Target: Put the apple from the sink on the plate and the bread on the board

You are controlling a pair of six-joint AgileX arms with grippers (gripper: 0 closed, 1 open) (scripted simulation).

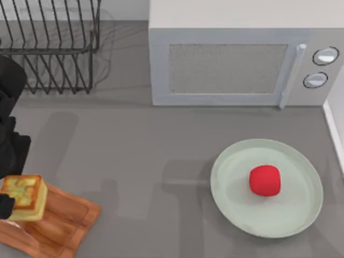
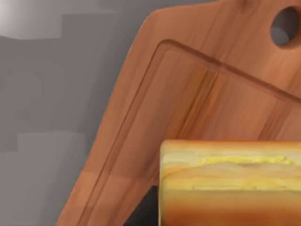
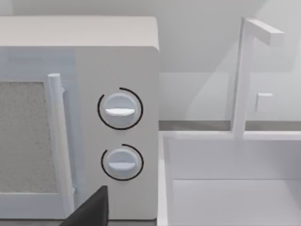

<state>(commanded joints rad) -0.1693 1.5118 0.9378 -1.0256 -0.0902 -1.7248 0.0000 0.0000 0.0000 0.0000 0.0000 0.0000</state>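
The apple [image 1: 265, 180] sits on the plate [image 1: 301, 161], at about the plate's middle, on the right half of the table [image 1: 145, 156] in the top view. The plate lies in front of the microwave [image 1: 236, 54], which stands at the back of the table; a black wire dish rack [image 1: 51, 45] stands at the back left. At the front left corner lies the board [image 1: 64, 226], set at a slant, with part of it cut off by the picture's edge. The bread [image 1: 24, 197] is over the board's left end, browned top up, with the dark left arm [image 1: 11, 134] reaching down the left edge of the table to it and the left gripper [image 1: 4, 204] right against the bread's side. In the left wrist view the bread [image 2: 230, 188] is close up and the board [image 2: 188, 103] lies beyond it, its groove and a round hanging hole clear to see; whether the bread touches the board I cannot tell, nor whether the left jaws are clenched on it or released. The right wrist view looks toward the microwave's [image 3: 117, 61] two dials, the white sink [image 3: 230, 179] just beside it and the tap [image 3: 242, 70] behind; a dark bit of the right gripper [image 3: 91, 209] pokes in at the edge, and I cannot tell how its jaws stand.
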